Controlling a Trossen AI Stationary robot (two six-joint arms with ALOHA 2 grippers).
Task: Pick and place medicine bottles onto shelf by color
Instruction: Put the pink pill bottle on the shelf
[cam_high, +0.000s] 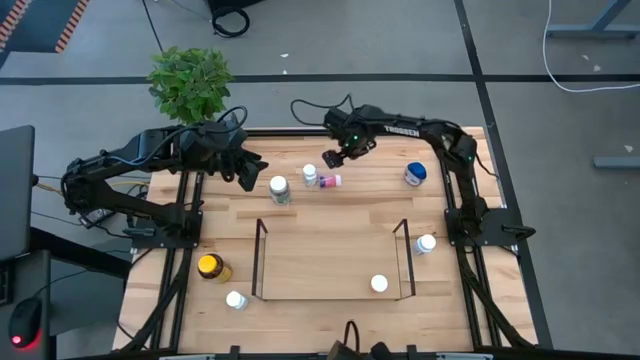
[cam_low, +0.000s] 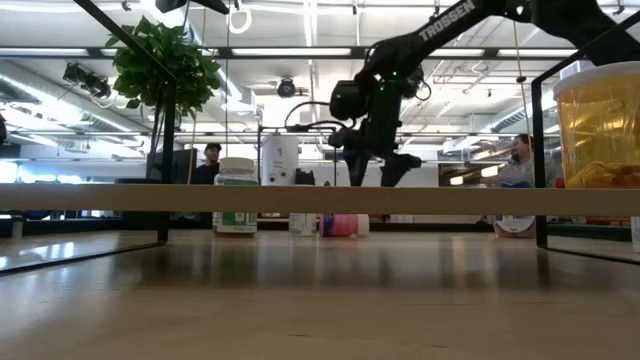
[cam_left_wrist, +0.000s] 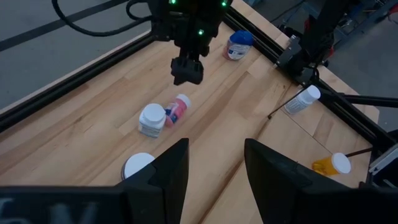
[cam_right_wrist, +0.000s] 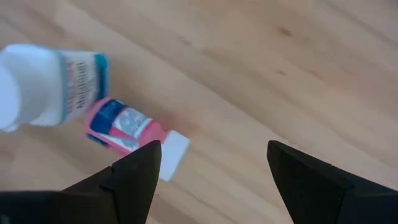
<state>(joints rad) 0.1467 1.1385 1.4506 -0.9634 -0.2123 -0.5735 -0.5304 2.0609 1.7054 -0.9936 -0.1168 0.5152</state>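
We saw a pale plank table (cam_high: 330, 240) edged by a black frame, standing on a grey floor with dark tape lines. Nearest the front edge, a white-capped bottle (cam_high: 236, 299) stood beside an amber jar with a yellow lid (cam_high: 210, 266), both just outside the left end of the wire shelf (cam_high: 332, 262). Another white-capped bottle (cam_high: 379, 284) stood inside the shelf, and one more (cam_high: 427, 243) just outside its right end.

Toward twelve o'clock from the shelf, a larger white-capped bottle (cam_high: 279, 188) stood upright, with a smaller white bottle (cam_high: 310, 176) near it at two o'clock. A pink bottle (cam_high: 329, 181) lay on its side touching that smaller one. A blue-capped bottle (cam_high: 416, 174) sat well apart at three o'clock.

The right arm bore the word "TROSSEN". Print on the small white bottle's label was too blurred for us to read.

The right gripper (cam_high: 340, 158) hung above the table, fingers apart and empty, with the pink bottle just beside it at seven o'clock. The left gripper (cam_high: 249, 176), fingers also apart and empty, sat at nine o'clock of the larger white-capped bottle.

At the far left corner stood a potted plant (cam_high: 190, 82). The low view showed a bright hall with people (cam_low: 210, 158) seated far behind.
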